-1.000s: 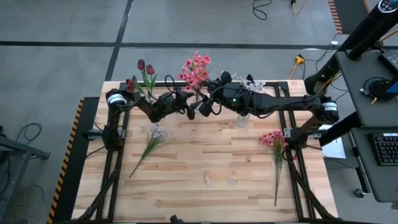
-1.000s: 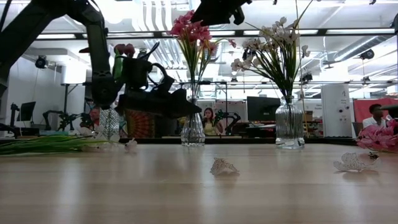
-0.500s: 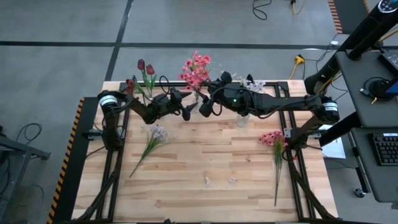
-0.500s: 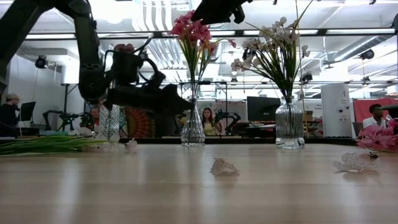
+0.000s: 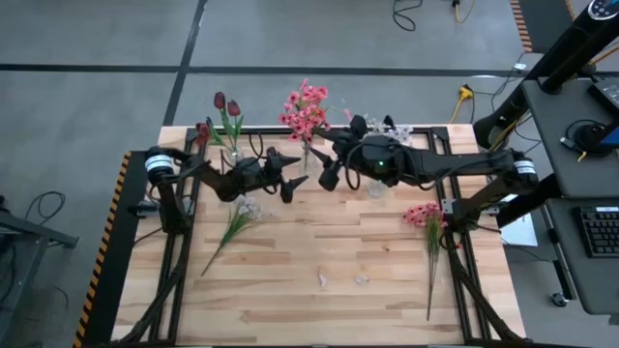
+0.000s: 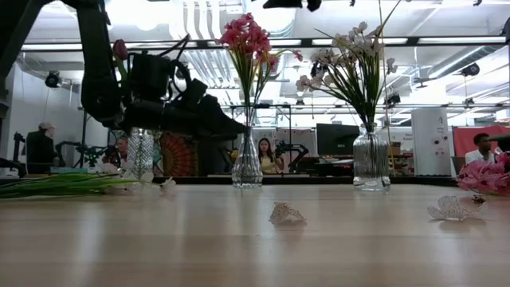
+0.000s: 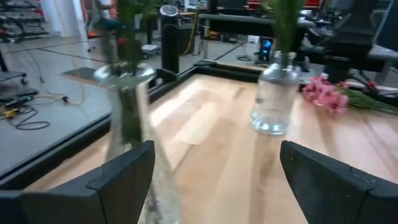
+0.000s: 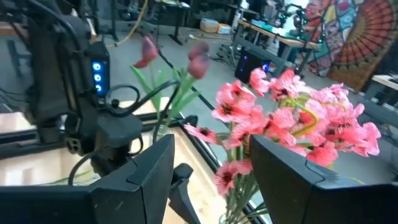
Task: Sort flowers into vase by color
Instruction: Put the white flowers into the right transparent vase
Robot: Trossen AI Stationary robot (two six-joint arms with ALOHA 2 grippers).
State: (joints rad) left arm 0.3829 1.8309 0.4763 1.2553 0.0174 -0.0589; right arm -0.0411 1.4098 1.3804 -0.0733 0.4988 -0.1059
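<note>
While both arms hang over the far table edge, notes as follows.
Left gripper (image 5: 293, 184): fingers spread wide, holding nothing.
Right gripper (image 5: 327, 170): fingers parted, nothing between them.
Pink blooms (image 5: 306, 108): in the vase just beyond both grippers.
Red tulips (image 5: 225, 104): in a vase behind the left gripper.
White spray (image 5: 242, 211): flat on the table (image 5: 319, 242), beside the left gripper.
Loose pink stem (image 5: 427, 227): lying well off by the right arm's base.
</note>
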